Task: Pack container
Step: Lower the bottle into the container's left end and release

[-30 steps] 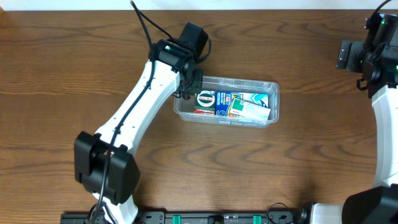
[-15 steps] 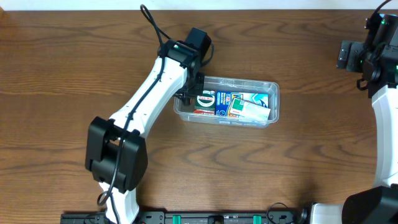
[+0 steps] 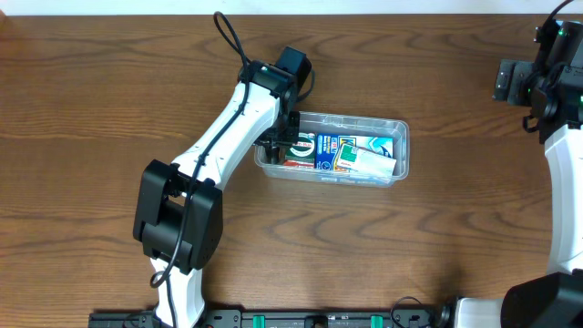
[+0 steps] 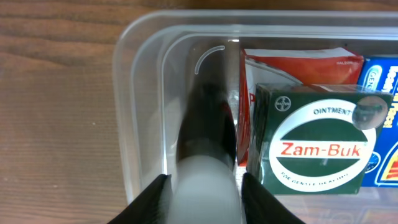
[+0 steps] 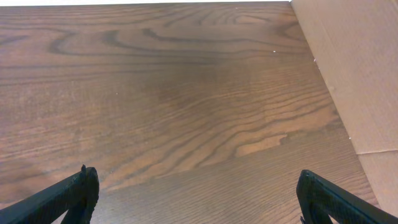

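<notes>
You've one container (image 3: 402,157) at the middle of the table (image 3: 91,91), holding one Zam-Buk box (image 4: 317,140), one red-white box (image 4: 292,65) and one dark tube (image 4: 208,118) (blue packs (image 3: 328,150) uncountable). Left gripper (image 4: 205,202) is inside its left end, jaws narrowly parted astride the tube, grip unclear. Right gripper (image 5: 196,196) is well apart, spread wide, empty.

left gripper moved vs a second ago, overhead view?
Yes. The left gripper has edged slightly toward the bottom of the frame, further in over the left end of the container, which has stayed put.

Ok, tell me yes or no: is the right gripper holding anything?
No, the right gripper stands wide open above the wooden table with nothing between its fingers.
</notes>
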Motion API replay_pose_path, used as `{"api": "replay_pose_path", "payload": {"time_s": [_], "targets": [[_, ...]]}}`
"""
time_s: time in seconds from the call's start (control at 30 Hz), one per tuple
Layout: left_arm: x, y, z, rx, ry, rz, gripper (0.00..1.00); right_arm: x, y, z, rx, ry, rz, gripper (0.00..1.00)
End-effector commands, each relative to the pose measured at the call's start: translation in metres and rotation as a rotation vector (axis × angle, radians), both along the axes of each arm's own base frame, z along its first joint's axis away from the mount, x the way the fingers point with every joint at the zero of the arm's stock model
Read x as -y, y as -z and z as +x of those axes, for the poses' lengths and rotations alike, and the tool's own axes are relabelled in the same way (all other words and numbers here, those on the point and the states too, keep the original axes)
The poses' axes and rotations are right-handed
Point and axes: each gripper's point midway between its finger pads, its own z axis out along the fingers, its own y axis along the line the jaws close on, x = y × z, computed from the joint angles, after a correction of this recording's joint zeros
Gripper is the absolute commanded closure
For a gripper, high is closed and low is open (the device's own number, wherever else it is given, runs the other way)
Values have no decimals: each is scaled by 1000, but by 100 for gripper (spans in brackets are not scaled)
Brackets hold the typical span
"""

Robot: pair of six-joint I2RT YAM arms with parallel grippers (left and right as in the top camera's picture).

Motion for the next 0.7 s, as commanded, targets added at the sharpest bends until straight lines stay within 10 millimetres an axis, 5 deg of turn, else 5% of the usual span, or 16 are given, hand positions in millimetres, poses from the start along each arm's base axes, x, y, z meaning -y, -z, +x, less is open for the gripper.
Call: {"api": "replay_pose_path", "payload": {"time_s": [0.0,0.4,0.67], "targets": [[0,-1,-1,0,-1,7,58,4,0,-2,2,19,5,1],[0,-12,0,16,0,-1,57,4,0,-2,2,19,5,1],[3,-93,4,172,27,-76,56,4,0,-2,2,19,5,1]]}}
